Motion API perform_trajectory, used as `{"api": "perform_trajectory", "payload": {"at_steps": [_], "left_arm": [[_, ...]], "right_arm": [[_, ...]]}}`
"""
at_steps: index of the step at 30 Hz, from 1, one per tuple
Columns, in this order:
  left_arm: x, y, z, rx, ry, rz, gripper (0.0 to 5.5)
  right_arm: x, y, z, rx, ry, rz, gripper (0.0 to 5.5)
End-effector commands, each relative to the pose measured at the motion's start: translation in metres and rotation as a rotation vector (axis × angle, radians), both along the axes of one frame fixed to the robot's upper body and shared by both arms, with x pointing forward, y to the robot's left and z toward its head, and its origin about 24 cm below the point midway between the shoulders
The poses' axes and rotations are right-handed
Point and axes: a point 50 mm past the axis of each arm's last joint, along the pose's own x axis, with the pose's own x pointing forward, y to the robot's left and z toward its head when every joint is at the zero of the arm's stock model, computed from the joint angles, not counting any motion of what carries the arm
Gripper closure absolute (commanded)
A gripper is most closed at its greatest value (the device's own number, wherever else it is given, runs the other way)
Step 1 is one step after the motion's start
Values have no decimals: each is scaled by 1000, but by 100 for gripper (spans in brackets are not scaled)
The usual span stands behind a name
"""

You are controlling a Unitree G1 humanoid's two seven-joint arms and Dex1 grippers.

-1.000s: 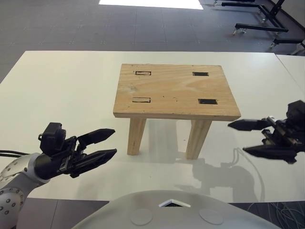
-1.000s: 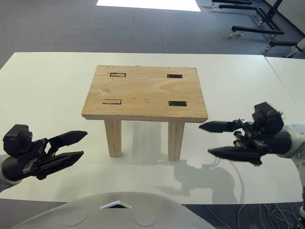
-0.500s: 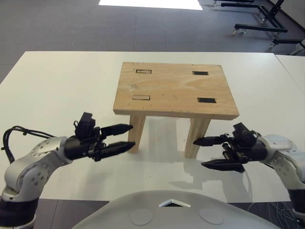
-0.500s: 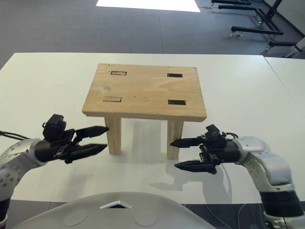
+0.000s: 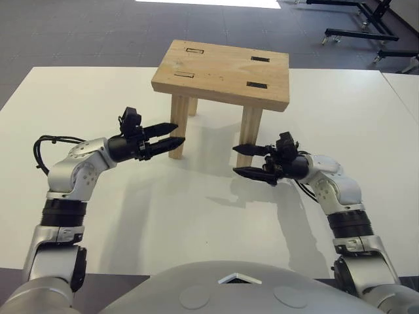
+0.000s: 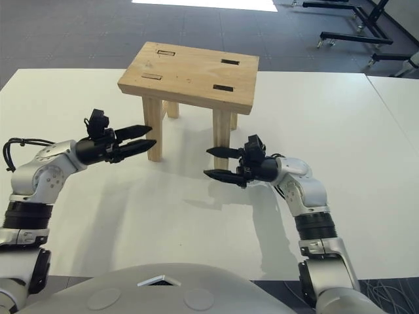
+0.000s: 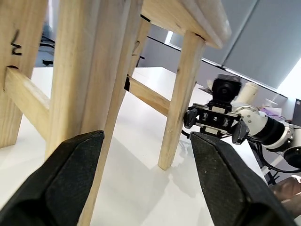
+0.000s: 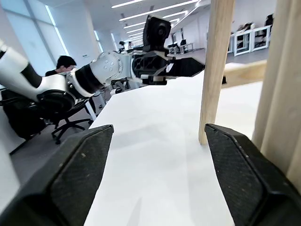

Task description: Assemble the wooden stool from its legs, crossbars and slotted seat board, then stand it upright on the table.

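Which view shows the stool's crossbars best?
The left wrist view: from under the seat it shows two crossbars joining the legs. The right wrist view catches part of one; the eye views show mainly the seat and legs.

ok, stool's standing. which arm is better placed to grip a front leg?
Left, likely. The left fingers, open, have the front-left leg just beside their gap. The right fingers, also open, sit low by the front-right leg, which stands off to one side.
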Motion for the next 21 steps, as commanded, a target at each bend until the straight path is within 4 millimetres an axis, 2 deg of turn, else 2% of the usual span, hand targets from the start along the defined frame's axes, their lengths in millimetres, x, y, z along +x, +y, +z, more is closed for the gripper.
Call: {"api": "perform_trajectory", "payload": {"at_steps": [1, 3, 7, 9, 12, 15, 17, 19, 21], "left_arm": [[-21, -5, 31, -80, -173, 66, 215], [-38, -5, 48, -145, -238, 103, 215], [-55, -2, 64, -222, -316, 225, 215], [-55, -1, 67, -250, -347, 317, 215], [-47, -2, 72, -276, -394, 429, 215], [-29, -2, 81, -203, -536, 692, 215], [-23, -7, 86, -129, -654, 838, 215], [-22, -16, 89, -87, -734, 906, 215], [-21, -21, 86, -97, -737, 942, 215]], "right_arm": [[6, -13, 63, 318, -105, -145, 194], [-2, -16, 88, 401, -170, -185, 194], [-9, -6, 112, 480, -274, -312, 194], [-12, 5, 113, 514, -280, -354, 194], [-2, 12, 108, 549, -274, -513, 194], [8, 17, 102, 538, -312, -765, 194], [4, 32, 102, 481, -386, -810, 194], [4, 41, 104, 451, -445, -868, 194], [6, 45, 106, 427, -505, -944, 194]]}}
